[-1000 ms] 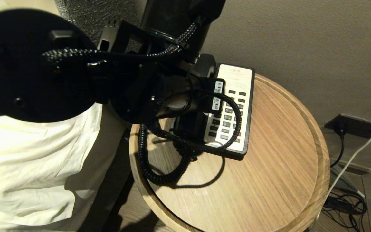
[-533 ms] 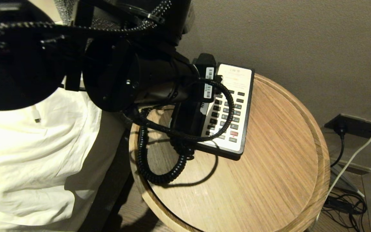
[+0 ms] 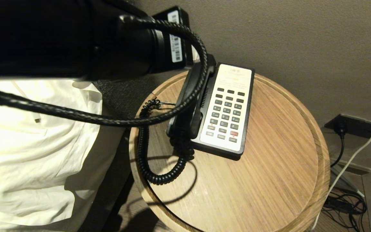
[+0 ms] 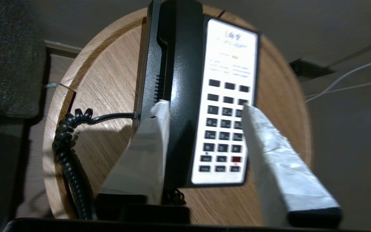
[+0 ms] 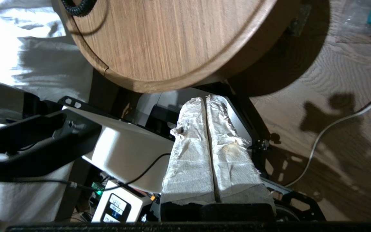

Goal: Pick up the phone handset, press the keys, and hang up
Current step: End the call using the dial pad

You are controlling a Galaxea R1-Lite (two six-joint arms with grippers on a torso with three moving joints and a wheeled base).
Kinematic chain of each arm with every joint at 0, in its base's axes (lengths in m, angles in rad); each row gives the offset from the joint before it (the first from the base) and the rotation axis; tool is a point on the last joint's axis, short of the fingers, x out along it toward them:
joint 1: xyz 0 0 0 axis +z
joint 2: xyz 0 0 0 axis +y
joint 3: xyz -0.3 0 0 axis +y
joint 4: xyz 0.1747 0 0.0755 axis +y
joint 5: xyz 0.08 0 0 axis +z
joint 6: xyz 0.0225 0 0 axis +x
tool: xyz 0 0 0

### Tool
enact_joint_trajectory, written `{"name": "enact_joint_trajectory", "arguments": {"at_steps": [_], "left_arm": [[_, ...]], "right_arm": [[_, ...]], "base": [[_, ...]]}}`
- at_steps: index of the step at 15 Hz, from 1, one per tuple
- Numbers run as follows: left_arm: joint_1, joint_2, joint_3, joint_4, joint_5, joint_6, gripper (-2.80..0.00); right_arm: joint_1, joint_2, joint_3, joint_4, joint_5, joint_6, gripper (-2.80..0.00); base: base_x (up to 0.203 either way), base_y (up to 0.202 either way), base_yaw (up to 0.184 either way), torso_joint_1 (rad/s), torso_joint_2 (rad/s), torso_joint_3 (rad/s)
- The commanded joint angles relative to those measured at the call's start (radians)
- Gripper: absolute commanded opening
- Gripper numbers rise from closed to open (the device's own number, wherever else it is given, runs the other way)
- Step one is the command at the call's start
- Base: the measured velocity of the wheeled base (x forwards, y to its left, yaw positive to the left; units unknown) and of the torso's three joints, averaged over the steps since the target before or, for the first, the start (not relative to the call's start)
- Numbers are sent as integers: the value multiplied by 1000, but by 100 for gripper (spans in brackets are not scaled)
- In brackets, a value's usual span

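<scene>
From the head view, the phone handset (image 3: 190,96) lies in its cradle at nine o'clock of the keys (image 3: 225,117), on the round wooden worktop (image 3: 269,167). From the left wrist, the left gripper (image 4: 204,109) hangs above, jaws apart and empty. From the right wrist, the right gripper (image 5: 204,103) sits below the worktop's edge, jaws pressed together.

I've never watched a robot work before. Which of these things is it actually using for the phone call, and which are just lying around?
Part of the job:
- handset, resting on the phone
- keys on the white faceplate
- left gripper, open above the phone
- right gripper, shut, down below the table edge

Just lying about:
- round wooden table
- white bedding
- floor cables
</scene>
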Motion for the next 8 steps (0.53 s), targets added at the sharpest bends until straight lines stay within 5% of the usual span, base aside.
{"name": "enact_joint_trajectory", "arguments": {"at_steps": [1, 8], "left_arm": [[-7, -112, 26, 13, -8, -27, -280], [-11, -308, 140, 30, -15, -47, -280]], "right_arm": [[2, 98, -6, -8, 9, -3, -280], [19, 340, -72, -80, 34, -24, -280]], "base": [[0, 0, 0, 0, 0, 0], [0, 0, 0, 0, 0, 0]]}}
